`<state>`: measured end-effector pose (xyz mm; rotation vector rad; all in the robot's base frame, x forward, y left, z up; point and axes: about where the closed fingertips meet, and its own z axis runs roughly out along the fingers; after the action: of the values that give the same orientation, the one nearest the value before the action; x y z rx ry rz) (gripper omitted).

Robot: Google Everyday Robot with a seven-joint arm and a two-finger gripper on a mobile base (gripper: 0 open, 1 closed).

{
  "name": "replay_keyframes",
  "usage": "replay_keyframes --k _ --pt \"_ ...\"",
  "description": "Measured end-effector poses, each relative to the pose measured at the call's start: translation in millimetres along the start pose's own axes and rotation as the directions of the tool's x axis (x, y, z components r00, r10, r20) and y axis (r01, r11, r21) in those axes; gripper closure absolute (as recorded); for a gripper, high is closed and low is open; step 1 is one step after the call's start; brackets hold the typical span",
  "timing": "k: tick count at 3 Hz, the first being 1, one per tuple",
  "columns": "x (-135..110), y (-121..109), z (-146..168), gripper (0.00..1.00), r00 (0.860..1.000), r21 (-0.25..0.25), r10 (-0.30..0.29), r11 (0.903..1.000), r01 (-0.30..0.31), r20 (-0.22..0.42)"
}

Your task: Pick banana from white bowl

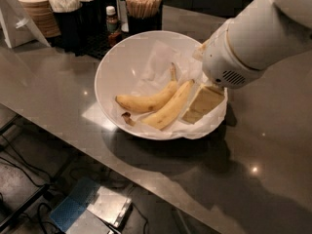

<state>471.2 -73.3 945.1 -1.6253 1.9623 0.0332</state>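
Note:
The white bowl (117, 67) stands on the grey counter, lined with crumpled white paper. Two bananas lie in it side by side. The banana (169, 107) is the straighter one on the right, with its blunt end up at the right. The more curved banana (145, 102), with a long thin stem, lies to its left. My gripper (199, 108) reaches down from the right into the bowl's right side. Its tan tip is right beside the banana's upper end. The white wrist hides the rest of it.
A black caddy (78, 23) with stirrers, napkins, a small bottle (112, 18) and stacked paper cups (36, 9) stands behind the bowl at the back left. The counter's front edge runs diagonally below the bowl. Cables and a box lie on the floor beneath.

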Motion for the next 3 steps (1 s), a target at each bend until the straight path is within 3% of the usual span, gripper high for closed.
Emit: replay_keyframes --k 2,3 --pt "-23 20 33 0.16 0.998 -0.113 -0.025 0.9930 0.032 0.059" --pt "-28 16 61 0.17 0.998 -0.171 -0.012 0.9850 0.022 0.061"
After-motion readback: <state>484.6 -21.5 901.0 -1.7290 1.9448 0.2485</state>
